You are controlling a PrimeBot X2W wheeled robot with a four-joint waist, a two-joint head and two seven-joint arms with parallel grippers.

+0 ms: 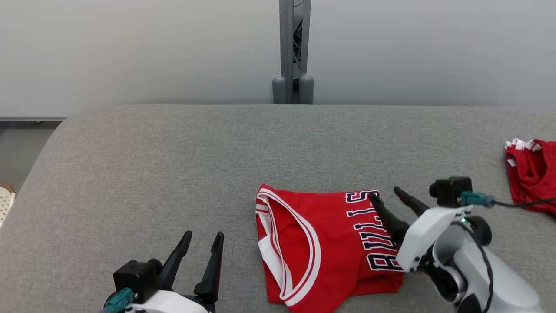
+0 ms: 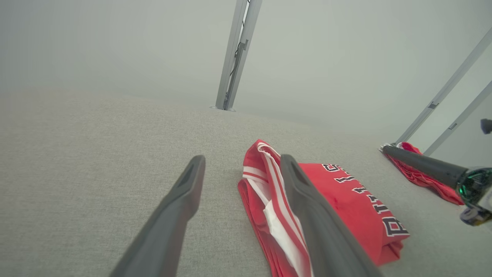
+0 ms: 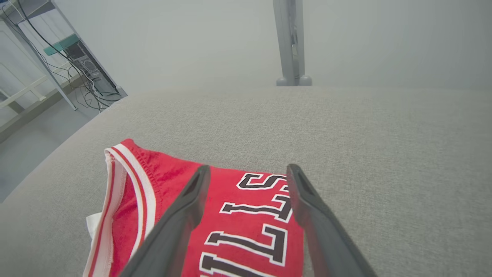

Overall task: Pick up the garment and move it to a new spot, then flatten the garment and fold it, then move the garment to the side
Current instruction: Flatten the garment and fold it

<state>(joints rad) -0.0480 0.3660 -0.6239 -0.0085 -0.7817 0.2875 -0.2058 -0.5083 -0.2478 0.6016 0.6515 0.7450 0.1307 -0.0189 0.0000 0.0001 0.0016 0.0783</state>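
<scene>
Garment (image 1: 330, 248) first: it is red with white trim and dark letters, and it lies as a compact folded packet at about 5 o'clock from the middle of the grey bench (image 1: 173, 165). The bench is the biggest thing. Its far edge runs at 12 o'clock, where a grey post (image 1: 294, 52) stands behind it, and its rounded corner falls away at 10 o'clock. From 9 to 12 o'clock the top is bare, so there is much room for a move. At 3 o'clock a second red cloth (image 1: 532, 174) lies bunched, well apart from the garment, and it narrows the free room on that side.

I judge that the picking up, flattening and folding are done, and only the move to the side is left.

The right jaws stand wide open and hold nothing. One dark finger (image 1: 388, 219) reaches over the lettered edge of the garment, and I cannot tell if it touches. The left jaws, at 7 o'clock, are also spread wide and empty, with fingers (image 1: 213, 265) over bare bench, near the trimmed edge.
</scene>
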